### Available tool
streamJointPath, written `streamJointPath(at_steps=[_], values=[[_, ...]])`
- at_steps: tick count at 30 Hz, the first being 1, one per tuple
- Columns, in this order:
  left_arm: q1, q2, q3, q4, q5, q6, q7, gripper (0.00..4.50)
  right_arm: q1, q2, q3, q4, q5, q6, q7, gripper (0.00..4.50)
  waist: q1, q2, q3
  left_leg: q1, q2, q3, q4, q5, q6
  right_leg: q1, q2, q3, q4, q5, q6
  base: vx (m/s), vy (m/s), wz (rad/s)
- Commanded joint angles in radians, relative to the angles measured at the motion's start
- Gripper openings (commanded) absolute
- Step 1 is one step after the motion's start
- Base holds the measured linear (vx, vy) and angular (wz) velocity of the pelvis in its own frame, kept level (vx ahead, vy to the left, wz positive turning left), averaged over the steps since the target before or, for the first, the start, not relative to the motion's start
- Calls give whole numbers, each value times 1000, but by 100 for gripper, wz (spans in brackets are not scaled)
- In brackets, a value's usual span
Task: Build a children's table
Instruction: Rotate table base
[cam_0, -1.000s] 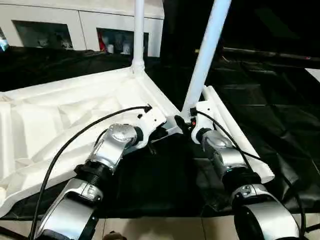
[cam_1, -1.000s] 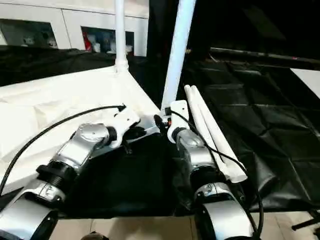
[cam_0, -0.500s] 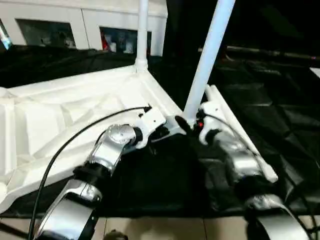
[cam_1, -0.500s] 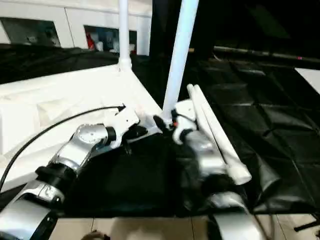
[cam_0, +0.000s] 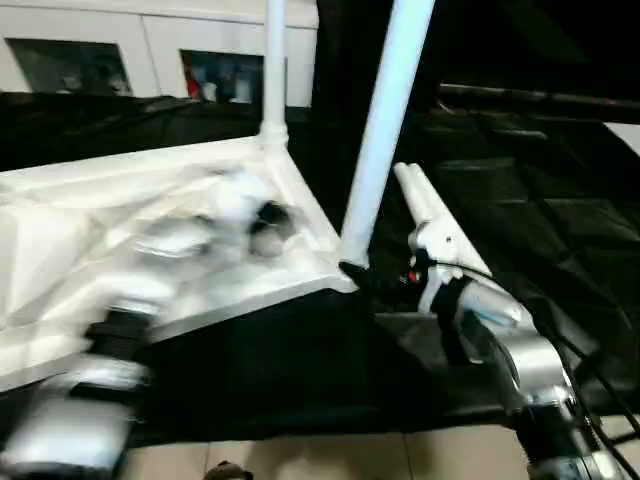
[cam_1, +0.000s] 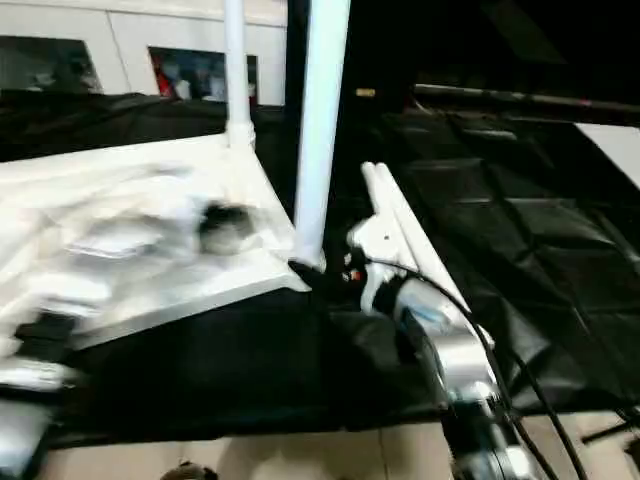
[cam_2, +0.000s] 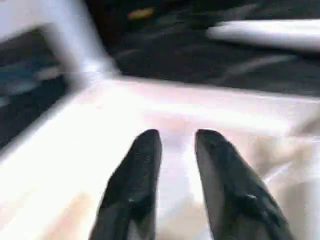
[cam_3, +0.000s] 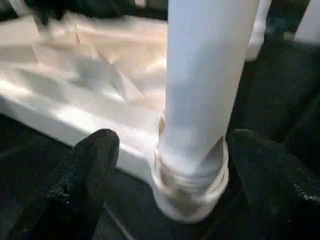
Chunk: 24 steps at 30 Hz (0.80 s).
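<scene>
Currently lying underside-up on the black-draped work table (cam_0: 560, 230) — white tabletop (cam_0: 120, 225), two legs standing in its corner sockets. Right gripper (cam_3: 172, 165) is sitting wide open around the near leg (cam_0: 385, 120); left gripper (cam_2: 175, 150) is hovering over the tabletop, fingers slightly parted — nothing held. Two spare legs (cam_0: 425, 205) are lying beside.

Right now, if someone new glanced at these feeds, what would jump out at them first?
Two white legs standing up out of the upturned tabletop: the near leg at the corner closest to the robot, the far leg at the corner behind it. The right gripper sits at the near leg's base with a black finger on either side, open. Two spare legs lie on the black cloth to the right.
</scene>
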Motion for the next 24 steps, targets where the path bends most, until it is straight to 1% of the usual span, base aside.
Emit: streamJointPath(at_steps=[1, 2, 3, 4, 5, 6, 7, 8, 9, 10, 11, 12, 13, 14, 16, 17, 18, 19, 21, 22, 23, 24], values=[[1, 30, 7, -4, 21, 28, 11, 135, -29, -1, -15, 23, -31, -15, -46, 387, 7, 22, -67, 31, 34, -19, -60, -150, -1, 34, -66, 49, -64, 35, -217, 0, 0, 0], [5, 58, 18, 1, 23, 36, 10, 135, -45, 2, -28, 47, -44, -25, -78, 387, 7, 22, -66, 31, 34, -19, -61, -153, -5, 33, -66, 49, -63, 30, -218, 0, 0, 0], [6, 70, 21, 6, 25, 38, 13, 135, -51, 2, -32, 55, -47, -24, -90, 387, 9, 24, -66, 31, 34, -18, -62, -157, -16, 34, -68, 50, -64, 21, -216, 0, 0, 0], [8, 116, 30, 25, 32, 48, 23, 135, -72, 0, -48, 83, -62, -20, -136, 387, 10, 23, -66, 30, 31, -18, -63, -161, -28, 35, -66, 50, -62, 15, -210, 0, 0, 0], [8, 118, 31, 25, 32, 48, 23, 135, -73, 0, -48, 83, -62, -20, -136, 387, 11, 23, -66, 31, 30, -18, -63, -163, -33, 34, -66, 50, -63, 11, -207, 0, 0, 0], [10, 163, 37, 37, 36, 66, 25, 135, -77, -10, -50, 77, -45, -11, -113, 387, 14, 21, -66, 33, 31, -18, -62, -171, -36, 35, -68, 51, -62, 10, -202, 0, 0, 0], [12, 180, 37, 41, 42, 73, 22, 135, -74, -18, -47, 67, -39, -9, -95, 387, 15, 18, -66, 31, 31, -18, -63, -169, -34, 37, -67, 51, -62, 15, -195, 0, 0, 0], [16, 225, 32, 60, 70, 76, 24, 135, -63, -40, -41, 42, -21, 3, -43, 387, 18, 18, -67, 32, 31, -18, -62, -169, -31, 37, -68, 51, -62, 18, -193, 0, 0, 0], [16, 235, 30, 66, 78, 75, 27, 135, -61, -45, -39, 36, -16, 9, -30, 387, 20, 16, -66, 29, 30, -18, -61, -164, -21, 39, -67, 51, -62, 23, -185, 0, 0, 0], [14, 257, 24, 87, 102, 68, 43, 135, -54, -61, -31, 21, -8, 20, 3, 387, 21, 20, -65, 31, 32, -19, -62, -164, -19, 37, -67, 51, -63, 25, -179, 0, 0, 0], [11, 273, 20, 108, 122, 63, 63, 135, -49, -76, -22, 8, -5, 24, 33, 387, 22, 19, -66, 32, 32, -19, -61, -162, -18, 38, -67, 51, -62, 30, -178, 0, 0, 0], [9, 281, 17, 119, 133, 61, 75, 135, -46, -84, -18, 1, -4, 26, 49, 387, 23, 19, -66, 31, 32, -20, -61, -165, -17, 37, -67, 50, -61, 32, -179, 0, 0, 0], [0, 295, 9, 151, 154, 62, 110, 135, -34, -110, -2, -28, 21, 55, 101, 387, 24, 16, -66, 30, 33, -20, -61, -166, -14, 39, -69, 51, -61, 33, -179, 0, 0, 0], [-3, 298, 7, 159, 159, 62, 118, 135, -32, -115, 2, -35, 28, 64, 113, 387, 25, 19, -65, 30, 33, -21, -61, -168, -13, 39, -69, 51, -61, 31, -179, 0, 0, 0], [-4, 311, -11, 183, 180, 62, 148, 135, -15, -141, 17, -67, 42, 86, 153, 387, 27, 19, -65, 31, 35, -22, -63, -182, -16, 38, -72, 51, -63, 18, -184, 0, 0, 0], [-6, 316, -19, 193, 188, 63, 159, 135, -8, -152, 23, -78, 46, 94, 169, 387, 29, 21, -65, 31, 35, -22, -63, -188, -18, 37, -71, 50, -64, 13, -183, 0, 0, 0], [-5, 318, -29, 212, 196, 59, 166, 106, 3, -167, 27, -95, 57, 112, 189, 387, 28, 19, -66, 31, 35, -23, -63, -195, -21, 38, -72, 50, -63, 8, -186, 0, 0, 0], [-3, 318, -42, 243, 211, 48, 177, 99, 17, -186, 34, -116, 63, 134, 212, 387, 30, 19, -66, 30, 34, -24, -63, -199, -22, 39, -71, 50, -65, 4, -185, 0, 0, 0], [-2, 315, -51, 269, 223, 37, 184, 95, 27, -202, 45, -131, 61, 145, 229, 358, 31, 17, -67, 30, 34, -24, -62, -194, -21, 40, -72, 50, -64, 13, -184, 0, 0, 0], [-4, 313, -56, 290, 233, 29, 189, 71, 32, -210, 52, -140, 63, 154, 244, 351, 29, 18, -67, 30, 33, -24, -62, -196, -24, 39, -72, 50, -64, 18, -190, 0, 0, 0], [-6, 314, -67, 310, 252, 15, 206, 71, 37, -215, 56, -150, 70, 169, 255, 351, 30, 22, -67, 30, 33, -25, -62, -199, -25, 39, -73, 50, -64, 17, -192, 0, 0, 0], [-8, 313, -73, 326, 264, 5, 215, 60, 42, -222, 62, -161, 73, 185, 267, 346, 30, 19, -67, 31, 34, -25, -62, -210, -22, 39, -72, 50, -66, 10, -191, 0, 0, 0]])
